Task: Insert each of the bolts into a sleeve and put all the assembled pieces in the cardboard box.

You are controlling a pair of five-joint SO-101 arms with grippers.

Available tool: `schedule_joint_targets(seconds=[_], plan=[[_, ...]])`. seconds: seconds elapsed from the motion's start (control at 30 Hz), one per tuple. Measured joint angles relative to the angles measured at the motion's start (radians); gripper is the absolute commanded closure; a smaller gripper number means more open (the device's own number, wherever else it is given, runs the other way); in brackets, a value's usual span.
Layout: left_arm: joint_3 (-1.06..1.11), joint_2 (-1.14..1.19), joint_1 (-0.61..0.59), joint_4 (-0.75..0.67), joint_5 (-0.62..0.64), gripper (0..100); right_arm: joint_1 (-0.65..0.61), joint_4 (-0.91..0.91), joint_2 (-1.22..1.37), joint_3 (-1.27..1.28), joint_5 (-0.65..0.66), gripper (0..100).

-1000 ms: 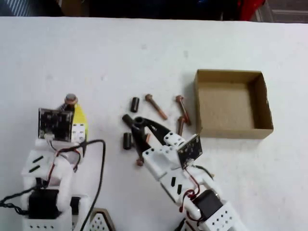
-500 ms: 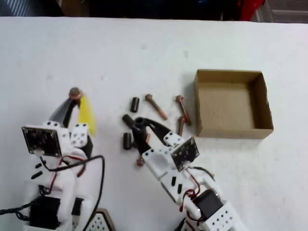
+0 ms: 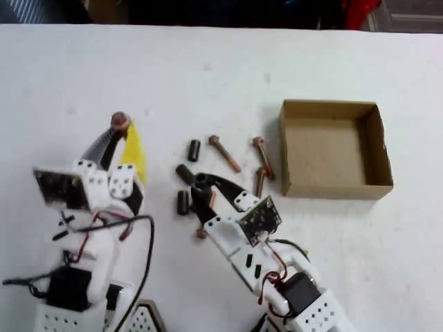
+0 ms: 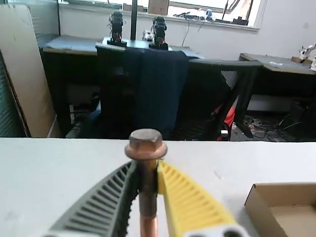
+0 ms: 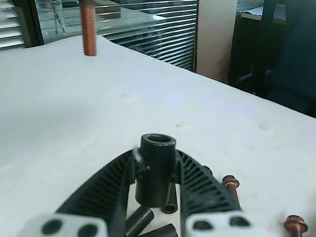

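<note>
Your left gripper (image 4: 146,170) was clamped on a copper bolt (image 4: 144,145), head up and shank hanging down, well apart from the sleeve. Your right gripper (image 5: 155,158) pinched a black sleeve (image 5: 157,175) upright, bore facing up, among the loose sleeves (image 3: 183,202). To seat it cleanly, you needed the bolt's tip centred over that bore with both axes parallel, then a slow descent. The cardboard box (image 3: 332,188) sat just beyond the loose bolts (image 3: 225,153).

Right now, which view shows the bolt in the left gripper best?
The left wrist view: the bolt stands upright, hex head and shank clear, clamped in the left gripper. The high view shows its head from above; the right wrist view, its threaded end.
</note>
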Motion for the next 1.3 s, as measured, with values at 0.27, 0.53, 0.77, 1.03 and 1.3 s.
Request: schedule_joint_targets(seconds=[0.27, 0.53, 0.77, 1.03, 1.3], plan=[[-0.114, 0.183, 0.038, -0.081, 0.051, 98, 0.000, 0.005, 0.000, 0.000, 0.000, 98.1], [-0.132, 0.196, 0.173, -0.083, -0.055, 98, 0.000, 0.002, 0.000, 0.000, 0.000, 98.1], [-0.132, 0.196, 0.209, -0.094, -0.068, 98, 0.000, -0.064, 0.000, 0.000, 0.000, 98.1], [-0.130, 0.196, 0.245, -0.129, -0.068, 98, 0.002, -0.115, 0.000, 0.000, 0.000, 98.1], [-0.130, 0.196, 0.341, -0.129, -0.069, 98, 0.002, -0.170, 0.000, 0.000, 0.000, 98.1]])
